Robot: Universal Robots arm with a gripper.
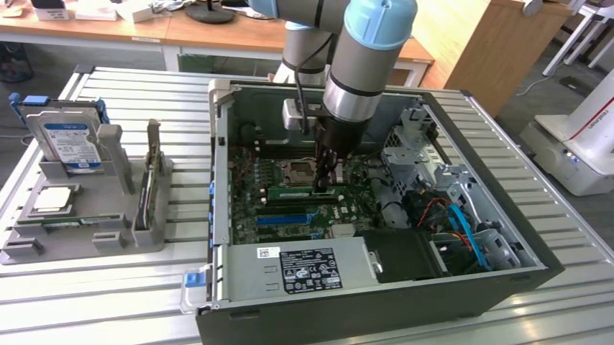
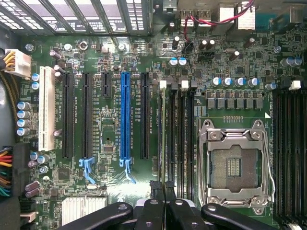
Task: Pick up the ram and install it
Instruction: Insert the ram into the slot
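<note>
The ram is a slim green strip lying along a memory slot on the motherboard, just beside the empty processor socket. My gripper reaches straight down into the open computer case and is shut on the ram's upper edge. In the wrist view the ram appears edge-on as a thin line over the first black memory slot. It runs from the white slot clip to my gripper, whose black fingertips are pressed together around it.
The case walls, a drive cage and blue cables ring the board. A power supply sits at the near side. On the exterior view's left, a grey fixture holds a hard drive and a silver processor chip.
</note>
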